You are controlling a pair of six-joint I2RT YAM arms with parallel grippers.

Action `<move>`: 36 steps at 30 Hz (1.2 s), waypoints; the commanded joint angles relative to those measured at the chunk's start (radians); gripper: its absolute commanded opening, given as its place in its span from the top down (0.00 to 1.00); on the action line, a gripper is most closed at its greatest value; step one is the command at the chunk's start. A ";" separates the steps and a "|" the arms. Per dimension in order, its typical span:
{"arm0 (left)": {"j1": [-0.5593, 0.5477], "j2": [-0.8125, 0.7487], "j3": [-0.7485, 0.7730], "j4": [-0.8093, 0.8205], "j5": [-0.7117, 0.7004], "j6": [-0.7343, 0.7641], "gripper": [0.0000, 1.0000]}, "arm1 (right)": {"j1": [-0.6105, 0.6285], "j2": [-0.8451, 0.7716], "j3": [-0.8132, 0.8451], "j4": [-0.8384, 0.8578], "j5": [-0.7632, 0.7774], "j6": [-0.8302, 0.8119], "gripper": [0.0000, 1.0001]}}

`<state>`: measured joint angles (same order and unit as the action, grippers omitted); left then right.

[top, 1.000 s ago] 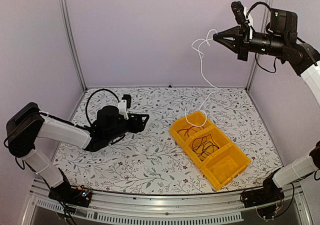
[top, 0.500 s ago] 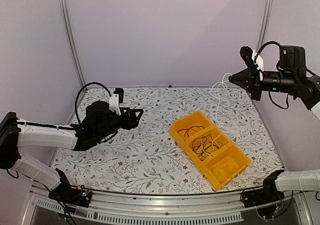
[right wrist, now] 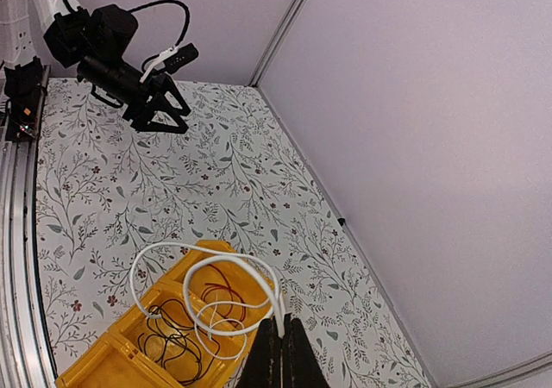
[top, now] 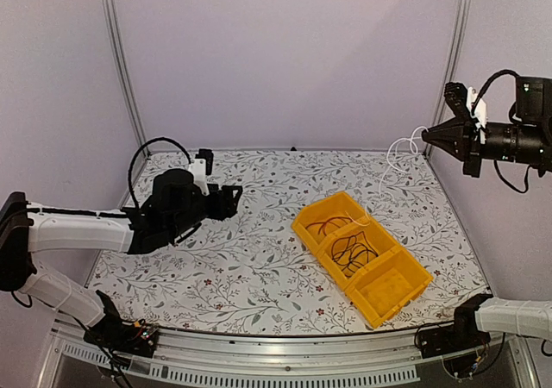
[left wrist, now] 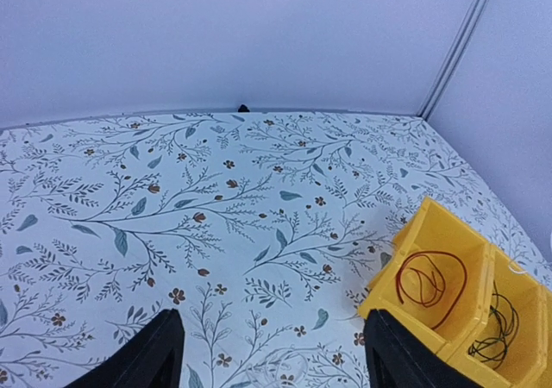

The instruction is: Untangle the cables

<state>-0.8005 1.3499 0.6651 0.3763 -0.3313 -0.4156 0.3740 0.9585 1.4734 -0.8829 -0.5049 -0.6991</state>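
Note:
My right gripper [top: 429,133] is shut on a thin white cable [top: 392,159] and holds it high over the table's right side; the cable hangs in loops down toward the yellow bin [top: 392,295]. In the right wrist view the white cable [right wrist: 172,252] loops out from my shut gripper [right wrist: 280,326] above the bin [right wrist: 90,362]. A red cable [top: 325,225] lies in the bin's far compartment and a black cable [top: 352,252] in the middle one. My left gripper [top: 235,200] is open and empty, low over the table's left; its fingertips [left wrist: 164,341] frame bare tabletop.
The yellow bin's three compartments run diagonally at centre right; the near one [top: 392,284] holds nothing I can see. The floral table [top: 241,276] is walled by lilac panels with metal posts [top: 118,60]. The left arm [right wrist: 112,47] shows in the right wrist view.
My right gripper has dropped and swung right with the white cable. My left arm has risen a little and shifted slightly left.

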 commanded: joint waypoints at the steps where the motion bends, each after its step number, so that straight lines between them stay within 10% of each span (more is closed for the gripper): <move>1: -0.008 -0.002 0.029 -0.037 -0.053 0.018 0.27 | -0.005 -0.030 0.030 -0.138 0.043 -0.091 1.00; 12: -0.005 0.040 0.053 -0.071 -0.106 0.028 0.26 | -0.005 -0.060 0.096 -0.305 0.129 -0.151 1.00; 36: -0.004 0.069 0.045 -0.106 -0.098 0.014 0.26 | -0.005 -0.110 -0.573 -0.209 0.118 -0.240 1.00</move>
<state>-0.8005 1.4147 0.7048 0.2825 -0.4297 -0.3901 0.3721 0.8215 0.9852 -1.1183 -0.3511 -0.8928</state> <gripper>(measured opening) 0.739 0.015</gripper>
